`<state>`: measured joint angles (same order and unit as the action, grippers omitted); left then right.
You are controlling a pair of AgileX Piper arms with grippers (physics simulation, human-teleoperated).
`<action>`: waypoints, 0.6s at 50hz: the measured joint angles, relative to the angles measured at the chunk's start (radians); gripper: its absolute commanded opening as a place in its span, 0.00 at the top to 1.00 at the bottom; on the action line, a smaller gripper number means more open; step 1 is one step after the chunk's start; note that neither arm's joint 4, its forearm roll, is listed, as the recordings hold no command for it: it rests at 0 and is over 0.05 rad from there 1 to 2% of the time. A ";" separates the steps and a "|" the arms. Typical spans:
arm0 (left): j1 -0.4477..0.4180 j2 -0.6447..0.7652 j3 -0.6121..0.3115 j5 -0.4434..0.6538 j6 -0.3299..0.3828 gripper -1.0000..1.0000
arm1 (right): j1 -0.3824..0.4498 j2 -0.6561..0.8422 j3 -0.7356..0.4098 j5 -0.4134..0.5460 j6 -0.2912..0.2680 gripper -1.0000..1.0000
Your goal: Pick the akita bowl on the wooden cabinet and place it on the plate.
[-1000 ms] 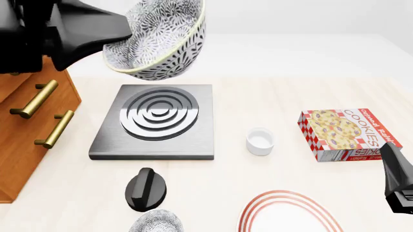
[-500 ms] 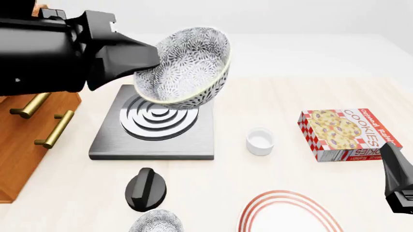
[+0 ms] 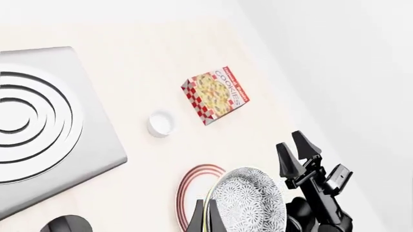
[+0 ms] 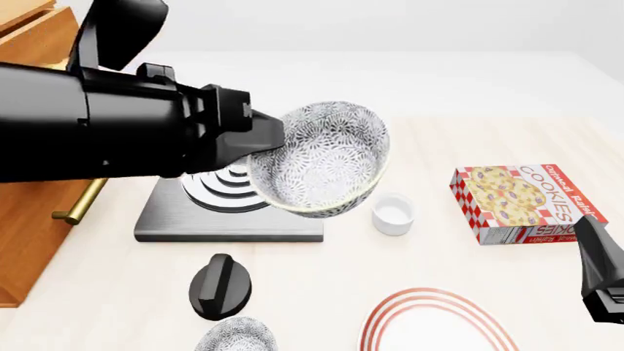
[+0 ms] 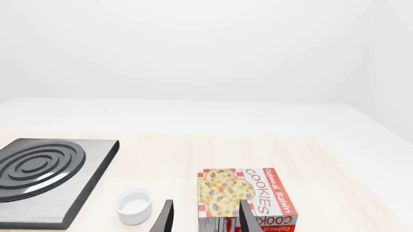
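left jaws were clamped on the akita bowl (image 4: 322,159) rim, mid-carry above the table; next it needed lowering onto the plate (image 4: 439,325). right gripper (image 5: 205,215) idled, fingers parted.

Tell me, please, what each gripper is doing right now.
Left gripper: shut on the akita bowl, carrying it in the air above the table.
Right gripper: open, holding nothing, near the cookie box.

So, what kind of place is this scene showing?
Probably a simulated kitchen tabletop: a grey stove with metal rings, a red-ringed plate, and a box of cookies on a pale wooden table.
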<state>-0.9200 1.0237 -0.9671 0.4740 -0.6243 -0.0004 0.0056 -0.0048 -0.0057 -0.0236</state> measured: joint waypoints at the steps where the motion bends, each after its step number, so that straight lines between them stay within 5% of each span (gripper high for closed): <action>1: -0.004 0.004 0.000 -0.001 0.000 1.00 | 0.000 0.000 0.000 0.000 0.000 0.00; 30: -0.098 0.133 0.019 -0.069 -0.020 1.00 | 0.000 0.000 0.000 0.000 0.000 0.00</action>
<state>-1.0181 1.1566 -0.9479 0.4053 -0.6442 -0.0003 0.0056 -0.0048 -0.0057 -0.0235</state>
